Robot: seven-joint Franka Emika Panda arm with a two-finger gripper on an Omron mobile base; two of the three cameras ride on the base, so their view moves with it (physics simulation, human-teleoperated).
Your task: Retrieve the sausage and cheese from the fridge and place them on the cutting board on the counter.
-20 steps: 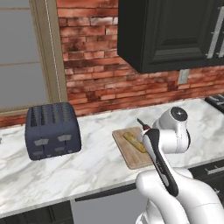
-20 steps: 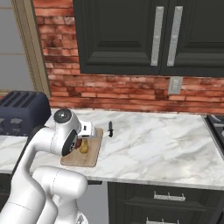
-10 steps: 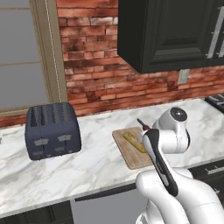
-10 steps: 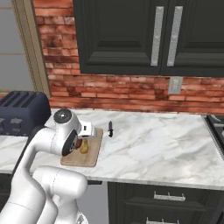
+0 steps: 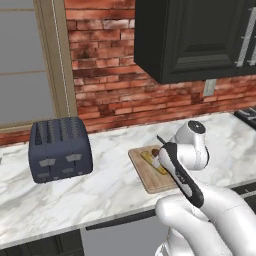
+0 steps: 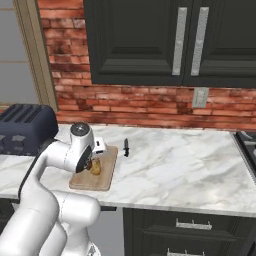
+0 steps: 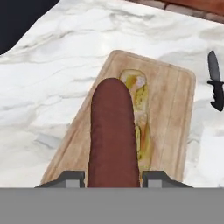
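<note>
The worktop (image 5: 90,195) is a pale veined marble slab running left to right under a red brick wall (image 5: 115,85), with black upper cabinets (image 6: 165,40) above it. At its left stands the dark blue toaster (image 5: 60,148), the biggest loose item on it. Right of the toaster, well apart from it, lies the wooden cutting board (image 7: 170,113), thin and rectangular, with one short end toward the near edge of the worktop. Just beyond the board's right far corner rests a small black knife (image 7: 215,85), clear of the wood.

On the board already lies a yellow-tan item, apparently the cheese (image 7: 141,105), though here it reads as longish rather than round, stretched along the board's length.

The end effector (image 7: 113,178) hangs over the near part of the board, its fingertips (image 7: 72,178) clamped on either side of the sausage (image 7: 113,135). The dark red-brown rod points straight away from the hand, its long axis running with the board's long sides, its rounded far end over the left edge of the wood, near the board's far end. It sits just left of the cheese and appears to overlap its near edge from above.

So the target is directly beneath the held sausage. Judging from this, only a short descent and a release remain, ideally nudged slightly so the rod lands on bare wood beside the cheese instead of rolling off it.
</note>
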